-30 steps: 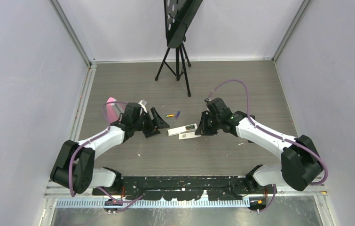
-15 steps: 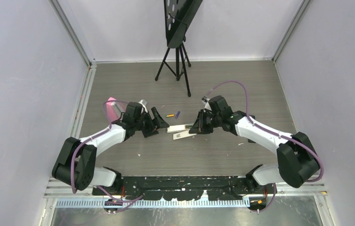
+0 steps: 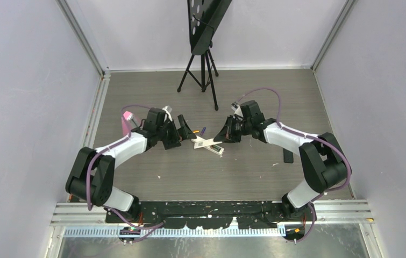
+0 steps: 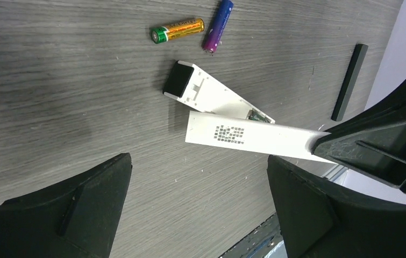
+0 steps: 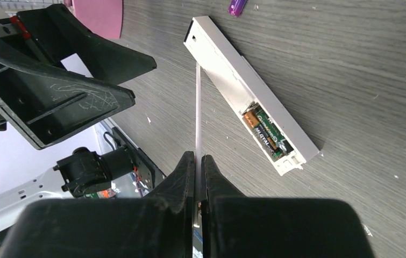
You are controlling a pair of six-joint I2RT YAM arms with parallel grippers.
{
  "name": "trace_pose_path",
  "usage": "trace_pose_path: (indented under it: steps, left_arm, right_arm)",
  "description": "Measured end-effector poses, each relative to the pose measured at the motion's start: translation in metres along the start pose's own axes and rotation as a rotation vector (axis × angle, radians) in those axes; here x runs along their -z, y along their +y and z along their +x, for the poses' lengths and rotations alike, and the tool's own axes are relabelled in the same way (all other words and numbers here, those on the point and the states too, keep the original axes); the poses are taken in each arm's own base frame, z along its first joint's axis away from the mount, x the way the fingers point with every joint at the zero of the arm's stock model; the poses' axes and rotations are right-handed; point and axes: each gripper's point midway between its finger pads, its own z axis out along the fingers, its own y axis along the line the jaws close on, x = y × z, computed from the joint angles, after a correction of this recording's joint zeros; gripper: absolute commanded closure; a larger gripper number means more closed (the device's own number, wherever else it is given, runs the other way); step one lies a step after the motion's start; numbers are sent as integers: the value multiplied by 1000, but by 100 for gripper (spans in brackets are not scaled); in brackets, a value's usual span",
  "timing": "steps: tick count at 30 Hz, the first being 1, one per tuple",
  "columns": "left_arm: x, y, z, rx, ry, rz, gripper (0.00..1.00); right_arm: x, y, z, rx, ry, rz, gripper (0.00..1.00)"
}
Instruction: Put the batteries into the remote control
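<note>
Remote between our grippers, cover off
The remote (image 5: pixel 249 97) lies open-backed on the table (image 4: pixel 55 80), two batteries (image 5: pixel 265 129) seated inside. Our right gripper (image 5: pixel 198 161) pinches the thin white cover (image 4: pixel 249 137). Our left gripper (image 4: pixel 196 158) gapes wide, holding nothing. The orange-yellow battery (image 4: pixel 177 29) and purple battery (image 4: pixel 218 25) lie just beyond.

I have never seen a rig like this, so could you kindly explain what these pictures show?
The machine is a two-armed robot at a table. One picture looks down from above; the other two come from cameras on each wrist. The left gripper is open and holds nothing. The right gripper pinches a thin white cover. On the table lies a white remote, its compartment open with two batteries inside. An orange-yellow battery and a purple battery lie loose nearby.
</note>
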Motion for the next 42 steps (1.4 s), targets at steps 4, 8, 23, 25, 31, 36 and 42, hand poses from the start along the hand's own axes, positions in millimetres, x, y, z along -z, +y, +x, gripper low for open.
trace_pose_path:
  steps: [4, 8, 23, 25, 31, 36, 42]
  left_arm:
    - [-3, 4, -1, -6, 19, -7, 6]
    - [-5, 7, -2, -11, 30, -15, 7]
    - [-24, -3, -26, -67, 57, 1, 20]
    - [-27, -3, -27, -73, 64, 2, 24]
    - [-37, 1, -25, -94, 96, 1, 30]
    - [-45, 1, -24, -99, 126, 16, 38]
    - [-50, -1, -15, -69, 171, 49, 43]
  right_arm:
    - [0, 5, -3, -13, 10, -42, 100]
    - [1, 10, -5, -23, 4, -62, 100]
    - [-7, -6, -21, -229, -221, -96, 100]
    - [-7, -7, -23, -246, -238, -94, 100]
    - [-11, -12, -16, -313, -236, -74, 100]
    - [-12, -12, -10, -366, -221, -80, 100]
    - [-12, -13, -7, -394, -215, -83, 100]
